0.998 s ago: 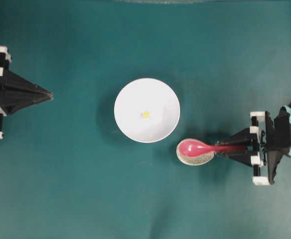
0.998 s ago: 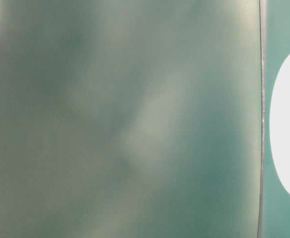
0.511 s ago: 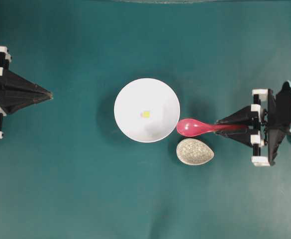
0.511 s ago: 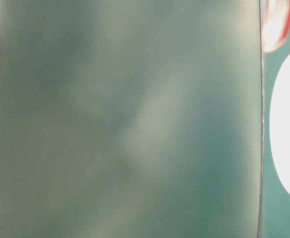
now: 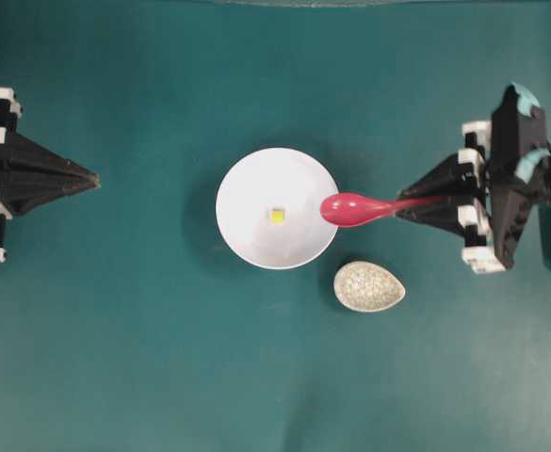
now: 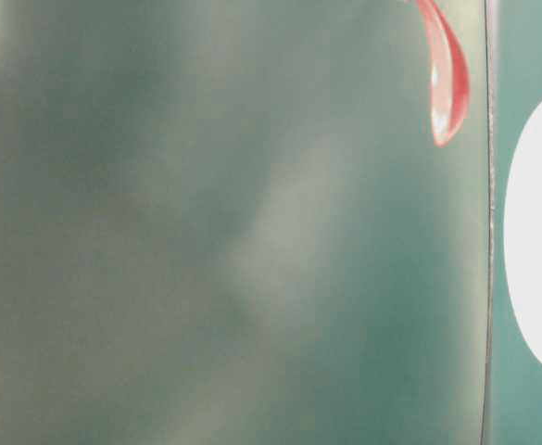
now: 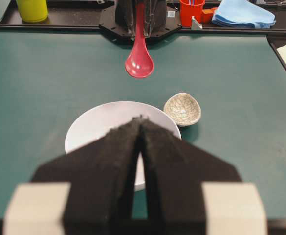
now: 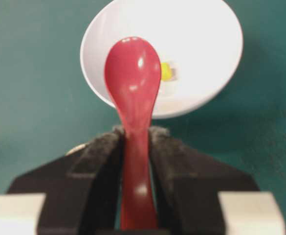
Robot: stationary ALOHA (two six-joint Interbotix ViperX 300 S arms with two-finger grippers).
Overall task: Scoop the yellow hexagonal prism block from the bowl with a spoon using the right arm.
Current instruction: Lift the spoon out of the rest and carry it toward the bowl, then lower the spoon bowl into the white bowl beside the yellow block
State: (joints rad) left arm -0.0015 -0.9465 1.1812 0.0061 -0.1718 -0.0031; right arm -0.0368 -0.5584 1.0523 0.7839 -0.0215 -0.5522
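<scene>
Spoon (image 5: 348, 209) in R fingers (image 5: 424, 202), over bowl (image 5: 247, 235) rim

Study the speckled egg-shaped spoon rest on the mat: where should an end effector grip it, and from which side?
Grip the spoon rest across its narrower width, fingers over opposite rim edges, coming straight down from above. It sits low and open-topped on the mat, clear of the bowl, so probably only the raised rim offers purchase.

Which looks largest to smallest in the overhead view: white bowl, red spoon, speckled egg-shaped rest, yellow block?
1. The round white bowl, clearly largest.
2. The glossy red spoon and the speckled beige egg-shaped rest: too alike to rank, since the spoon's handle end is hidden in the gripper.
3. The tiny yellow block.
</scene>
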